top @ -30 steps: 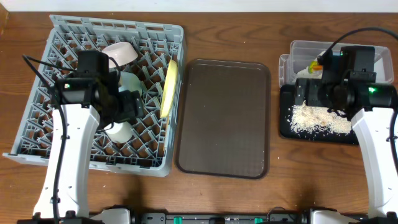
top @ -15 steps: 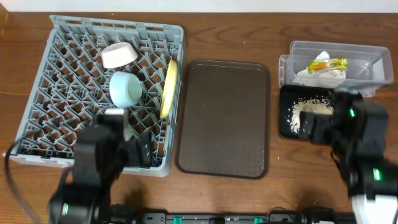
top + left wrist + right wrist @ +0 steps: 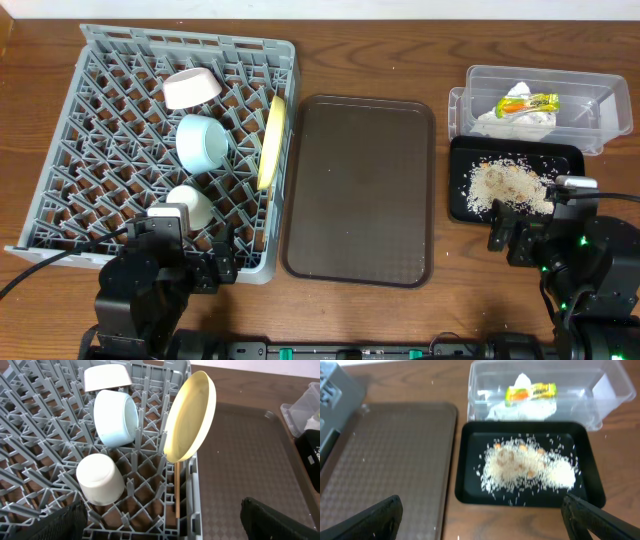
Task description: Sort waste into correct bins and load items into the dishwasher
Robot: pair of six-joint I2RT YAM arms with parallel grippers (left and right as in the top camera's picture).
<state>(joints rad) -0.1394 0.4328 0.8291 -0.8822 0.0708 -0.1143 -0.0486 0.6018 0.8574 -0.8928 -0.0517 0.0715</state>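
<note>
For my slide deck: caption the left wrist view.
Loaded dish rack: upright yellow plate, light blue bowl, white bowl, white cup, chopsticks.

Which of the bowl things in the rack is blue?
The light blue bowl, the middle one, between the white bowl farther back and the small white cup nearer the front.

A brown serving tray (image 3: 360, 190) lies flat on the table. Left of the tray sits the grey dish rack (image 3: 110, 60). It holds a yellow plate (image 3: 270, 142) standing on edge along the side nearest the tray. Further left of the tray are a white bowl (image 3: 192, 88), a light blue bowl (image 3: 203, 142) and a small white cup (image 3: 190, 205). Right of the tray, toward its far end, a clear tub (image 3: 600, 95) holds a snack wrapper (image 3: 527, 103) on crumpled tissue (image 3: 520, 122). Right of the tray's middle, a black tray (image 3: 570, 155) carries rice scraps (image 3: 510, 185). The left arm (image 3: 140, 300) is off the tray's near left corner and the right arm (image 3: 570, 260) off its near right corner.
</note>
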